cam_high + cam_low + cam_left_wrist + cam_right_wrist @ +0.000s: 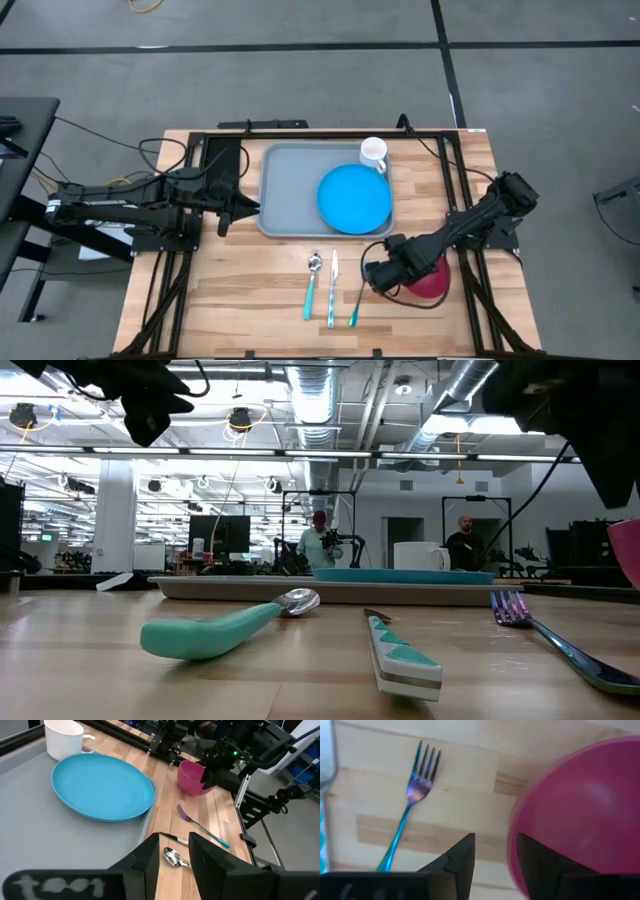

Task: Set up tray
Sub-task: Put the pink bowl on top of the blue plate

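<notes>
Fingers of right gripper (492,851) slightly parted, straddling pink bowl (580,810) rim; fork (412,790) just beside. Left gripper (172,851) released, hovering at tray (285,190) edge; tray holds blue plate (354,198) & white mug (373,153).

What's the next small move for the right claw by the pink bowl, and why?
Probably close on the bowl's rim. The right claw appears open, with the pink bowl rim seemingly between its fingers, and the bowl sits on the table outside the tray. The left claw waits over the tray's edge.
</notes>
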